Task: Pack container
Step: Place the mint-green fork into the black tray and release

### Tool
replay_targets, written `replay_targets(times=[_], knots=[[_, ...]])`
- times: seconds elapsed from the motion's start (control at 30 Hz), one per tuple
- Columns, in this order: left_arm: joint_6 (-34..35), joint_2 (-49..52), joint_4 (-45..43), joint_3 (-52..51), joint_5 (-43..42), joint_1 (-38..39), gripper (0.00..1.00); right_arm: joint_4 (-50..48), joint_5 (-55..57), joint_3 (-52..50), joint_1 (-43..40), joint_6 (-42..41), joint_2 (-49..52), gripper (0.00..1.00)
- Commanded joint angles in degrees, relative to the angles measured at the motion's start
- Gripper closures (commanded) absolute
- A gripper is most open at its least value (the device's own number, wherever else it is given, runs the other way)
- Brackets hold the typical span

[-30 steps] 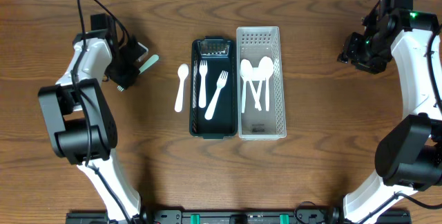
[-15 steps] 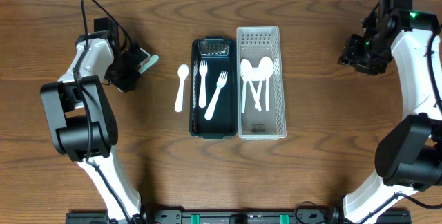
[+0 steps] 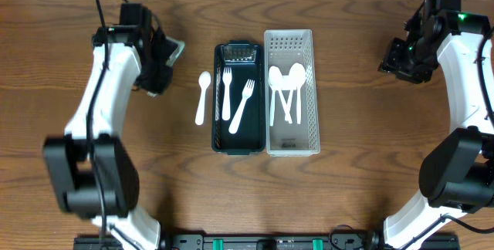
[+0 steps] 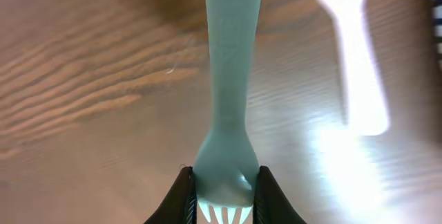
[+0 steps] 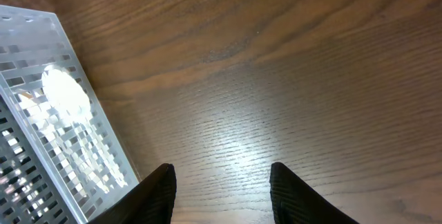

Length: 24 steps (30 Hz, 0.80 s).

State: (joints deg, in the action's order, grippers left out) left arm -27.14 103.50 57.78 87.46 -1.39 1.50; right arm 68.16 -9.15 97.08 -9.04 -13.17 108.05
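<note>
My left gripper (image 3: 164,57) is shut on a pale teal plastic fork (image 4: 231,79), held above the table left of the containers; the fork's tip shows in the overhead view (image 3: 177,48). A dark green container (image 3: 236,143) holds two white forks (image 3: 241,105). A white perforated container (image 3: 292,145) next to it holds white spoons (image 3: 286,80). One white spoon (image 3: 202,96) lies on the table left of the green container, also blurred in the left wrist view (image 4: 353,51). My right gripper (image 5: 221,182) is open and empty over bare wood, far right.
The white container's corner shows in the right wrist view (image 5: 41,113). Wooden table (image 3: 370,150) all around. The arms' bases stand at the front left and front right.
My left gripper has lifted the teal fork off the table and moved up and right, toward the containers. The right arm has not moved.
</note>
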Motion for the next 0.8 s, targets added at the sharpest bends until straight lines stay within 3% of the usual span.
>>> replay_targets(times=[0.0,0.1,0.27,0.43,0.5,0.53,0.6,0.67,0.77], knots=[[13.57,-6.23,1.55,0.98,-7.30,5.03,0.94,0.04,0.35,0.63,0.11,-0.02,0.13,0.53],[25.00,-8.96,1.29,0.96,-12.22,10.54,0.94,0.24,0.35,0.63,0.11,-0.04,0.13,0.53],[45.07,-7.52,-0.81,-1.14,-8.02,19.10,0.94,0.33,0.35,0.63,0.11,-0.04,0.13,0.53],[51.67,-2.21,-5.49,-3.23,-5.22,23.78,0.92,0.20,0.33,0.63,0.11,-0.04,0.13,0.53],[51.67,-0.44,-6.32,-3.23,-5.25,24.87,0.83,0.17,0.33,0.63,0.11,-0.04,0.13,0.52],[51.65,0.09,-6.38,-3.23,-5.25,25.11,0.64,0.17,0.35,0.63,0.11,-0.04,0.13,0.52],[51.65,-0.07,-5.99,-3.13,-5.25,24.85,0.51,0.20,0.35,0.63,0.11,-0.04,0.13,0.52],[51.52,-1.33,-4.94,-2.51,-5.25,23.47,0.30,0.15,0.35,0.63,0.11,-0.04,0.13,0.51],[46.77,-4.35,-3.96,-1.90,-5.18,19.93,0.27,0.00,0.35,0.63,0.11,-0.04,0.13,0.50]])
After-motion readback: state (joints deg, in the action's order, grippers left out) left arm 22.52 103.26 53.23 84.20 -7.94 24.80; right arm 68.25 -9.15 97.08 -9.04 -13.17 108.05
